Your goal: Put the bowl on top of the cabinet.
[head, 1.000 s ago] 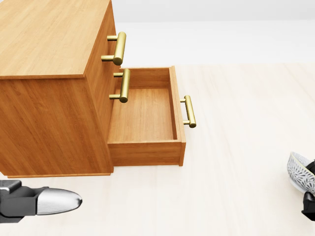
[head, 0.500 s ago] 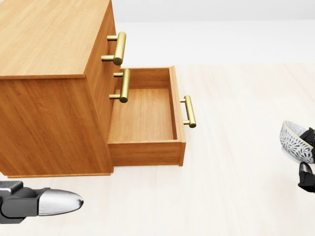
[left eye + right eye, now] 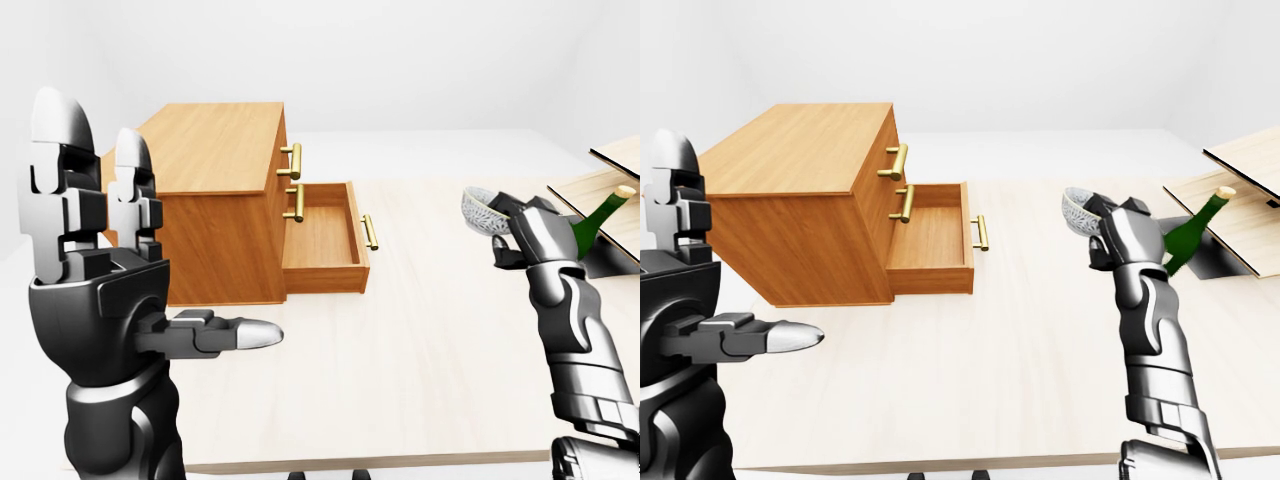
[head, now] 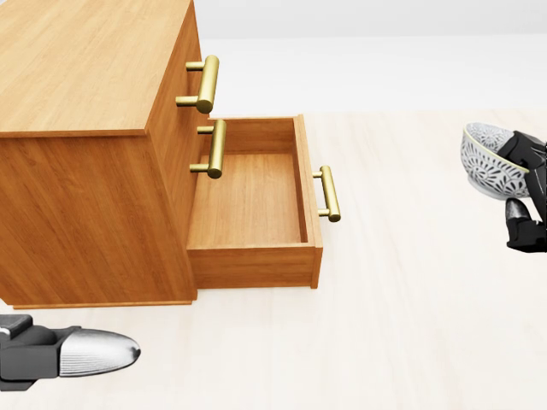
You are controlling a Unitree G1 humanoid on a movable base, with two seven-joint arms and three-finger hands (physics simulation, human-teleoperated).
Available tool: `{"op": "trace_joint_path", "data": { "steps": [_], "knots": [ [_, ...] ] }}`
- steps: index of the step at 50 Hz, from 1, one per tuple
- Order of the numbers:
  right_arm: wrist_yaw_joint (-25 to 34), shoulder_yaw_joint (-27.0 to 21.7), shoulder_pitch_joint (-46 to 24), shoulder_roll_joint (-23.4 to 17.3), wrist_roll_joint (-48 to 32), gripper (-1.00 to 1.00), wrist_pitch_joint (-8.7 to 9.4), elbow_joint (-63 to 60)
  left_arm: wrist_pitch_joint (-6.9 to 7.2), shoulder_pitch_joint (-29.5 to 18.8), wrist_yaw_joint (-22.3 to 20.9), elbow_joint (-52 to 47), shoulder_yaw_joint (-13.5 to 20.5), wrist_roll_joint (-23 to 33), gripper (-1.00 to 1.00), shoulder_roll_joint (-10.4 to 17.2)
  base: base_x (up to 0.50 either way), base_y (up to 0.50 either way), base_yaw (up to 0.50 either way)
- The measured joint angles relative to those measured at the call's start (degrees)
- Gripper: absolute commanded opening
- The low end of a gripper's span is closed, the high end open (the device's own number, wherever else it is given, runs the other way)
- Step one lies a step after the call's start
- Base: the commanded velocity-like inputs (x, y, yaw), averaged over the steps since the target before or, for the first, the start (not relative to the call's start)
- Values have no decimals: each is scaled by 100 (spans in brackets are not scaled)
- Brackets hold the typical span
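Grips with the dark grey three-finger right hand (image 3: 1125,238), clamped on the rim of the white, grey-patterned ceramic bowl (image 4: 487,162); holds that bowl somewhat tilted in the air over the pale wooden table (image 4: 410,325), at the right edge of the head view and well apart from the cabinet; carries nothing in the grey three-finger left hand (image 3: 95,240), raised with fingers spread upright and thumb pointing sideways; looks like mid-carry, with the placing not yet begun

For a clean finish: sweep leftward across the table toward the flat top of the brown wooden cabinet (image 4: 85,60); lift well above that top first, so as to clear the pulled-out bottom drawer (image 4: 252,266) and the brass bar handles (image 4: 205,84) that jut toward the hand; level the bowl before lowering; aim for the middle of the top, away from its edges; loosen the grip only once the base sits flat; mind the green glass bottle (image 3: 1190,232) near the right hand in the eye views
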Motion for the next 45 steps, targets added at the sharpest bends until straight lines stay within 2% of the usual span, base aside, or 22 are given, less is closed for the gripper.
{"op": "trace_joint_path", "data": {
  "steps": [19,45],
  "knots": [
    [661,325,-1209,11,-107,-100,0,-338,0,-49,11,-40,60,-52,100,21,0,0,0],
    [1045,1005,-2654,778,-422,-100,0,-119,0,-234,76,-294,333,-319,100,120,0,0,0]
  ]
}}
